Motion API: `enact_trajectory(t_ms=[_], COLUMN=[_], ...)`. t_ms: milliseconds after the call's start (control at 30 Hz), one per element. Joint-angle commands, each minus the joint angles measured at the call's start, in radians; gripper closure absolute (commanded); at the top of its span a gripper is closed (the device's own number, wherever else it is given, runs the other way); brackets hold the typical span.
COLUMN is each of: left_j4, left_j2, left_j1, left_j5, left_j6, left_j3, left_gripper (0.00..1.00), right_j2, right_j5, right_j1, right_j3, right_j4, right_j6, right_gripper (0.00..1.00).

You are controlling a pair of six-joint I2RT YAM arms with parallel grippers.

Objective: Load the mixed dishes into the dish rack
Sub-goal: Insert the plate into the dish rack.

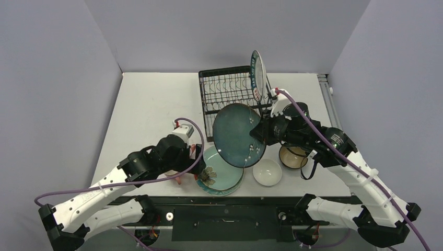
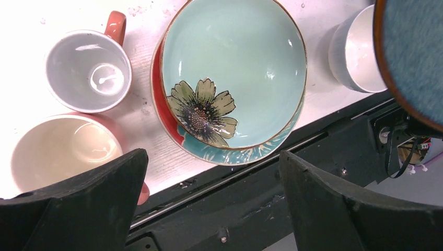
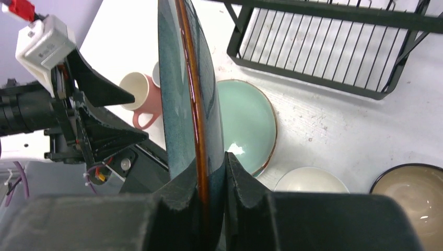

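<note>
My right gripper (image 3: 209,175) is shut on the rim of a dark teal plate (image 1: 235,135), holding it on edge in the air just in front of the black wire dish rack (image 1: 230,91). A green-rimmed lettered plate (image 1: 257,76) stands upright at the rack's right end. My left gripper (image 2: 213,157) hangs open and empty over the table's near edge. Beside it a pale teal flower-painted plate (image 2: 232,73) lies on a red and teal plate (image 2: 166,112). Two pink mugs (image 2: 88,70) (image 2: 60,149) stand left of that stack. A white bowl (image 1: 267,172) and a dark brown bowl (image 1: 292,156) sit on the right.
The black front rail (image 2: 251,198) of the table runs right under my left gripper. The left arm (image 1: 151,162) covers most of the mugs in the top view. The held plate hangs above the plate stack and close to the white bowl (image 2: 358,55).
</note>
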Motion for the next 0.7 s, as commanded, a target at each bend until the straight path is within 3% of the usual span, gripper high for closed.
enact_trajectory(t_ms=[0,67,300,667], left_j4=[-0.025,-0.031,-0.021,0.074], left_j2=[-0.036,-0.047,-0.084,-0.205], left_j1=[0.008,0.008,0.011,0.011], left_j5=[-0.005,-0.006,0.013,0.053], left_j6=[0.078,0.093,0.14,0.179], left_j3=[0.063,0.068,0.067,-0.025], left_gripper=[0.04,0.0,0.04,0.04], right_j2=[0.034,0.057,0.146,0.26], right_j5=[0.051,0.066,0.154,0.358], right_j1=[-0.003,-0.003,0.001,0.017], right_j3=[0.173,0.224,0.398,0.498], right_j4=[0.083,0.075,0.08,0.221], right_j6=[-0.003,-0.006,-0.009,-0.04], right_gripper=[1.0,1.0,1.0,1.0])
